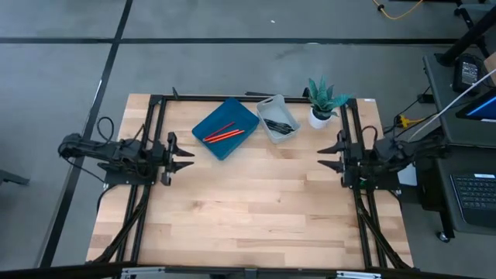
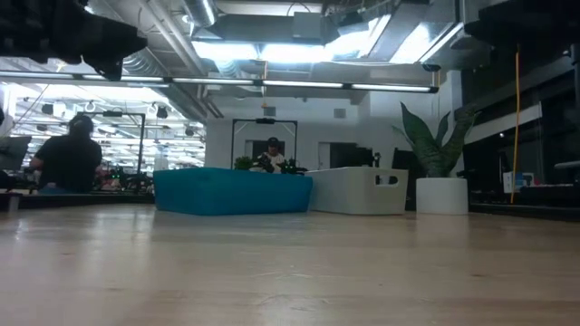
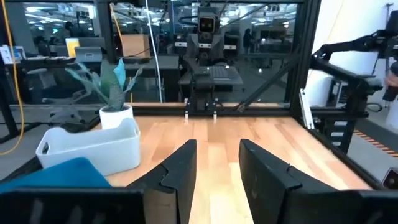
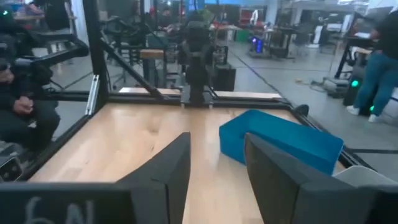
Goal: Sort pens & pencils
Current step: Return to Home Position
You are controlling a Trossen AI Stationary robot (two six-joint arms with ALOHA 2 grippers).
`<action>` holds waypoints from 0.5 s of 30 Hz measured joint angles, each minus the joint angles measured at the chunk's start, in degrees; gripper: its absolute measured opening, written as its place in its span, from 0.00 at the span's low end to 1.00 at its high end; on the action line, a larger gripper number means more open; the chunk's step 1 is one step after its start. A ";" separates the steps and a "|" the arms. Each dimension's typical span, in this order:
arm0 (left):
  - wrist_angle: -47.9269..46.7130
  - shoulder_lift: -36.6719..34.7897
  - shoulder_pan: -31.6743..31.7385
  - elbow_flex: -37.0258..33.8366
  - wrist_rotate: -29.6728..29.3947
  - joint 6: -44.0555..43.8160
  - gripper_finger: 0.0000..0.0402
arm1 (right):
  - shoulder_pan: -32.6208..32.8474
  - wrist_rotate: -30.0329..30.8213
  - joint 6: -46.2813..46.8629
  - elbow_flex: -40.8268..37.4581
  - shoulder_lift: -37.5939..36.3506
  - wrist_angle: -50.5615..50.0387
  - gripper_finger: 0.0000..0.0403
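The red and orange pencils (image 1: 224, 134) lie inside a blue tray (image 1: 245, 112) at the table's far middle. The black pens (image 1: 282, 126) lie inside a white bin (image 1: 268, 105) to the tray's right. My left gripper (image 1: 188, 157) hovers open at the table's left side, clear of both containers. My right gripper (image 1: 324, 156) hovers open at the table's right side, pointing toward the middle. In the left wrist view the open fingers (image 3: 217, 165) frame bare wood; in the right wrist view the open fingers (image 4: 217, 163) point past the blue tray (image 4: 280, 140).
A potted green plant (image 1: 324, 101) stands at the far right, next to the white bin. Black frame rails (image 1: 151, 139) run along both sides of the wooden table (image 1: 256, 201), whose near half is bare wood. People sit in the room beyond.
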 joint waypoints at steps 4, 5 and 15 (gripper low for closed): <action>0.74 0.02 -2.02 -2.79 -3.73 -0.72 0.29 | 2.78 4.82 -0.86 -5.64 -1.52 5.28 0.38; 1.47 0.02 -2.47 -3.47 -4.67 -0.81 0.29 | 3.43 6.06 -1.29 -6.74 -1.61 6.78 0.38; 4.20 0.00 -6.17 -5.99 -6.17 -0.79 0.29 | 11.39 10.41 -5.60 -15.12 -1.75 22.67 0.38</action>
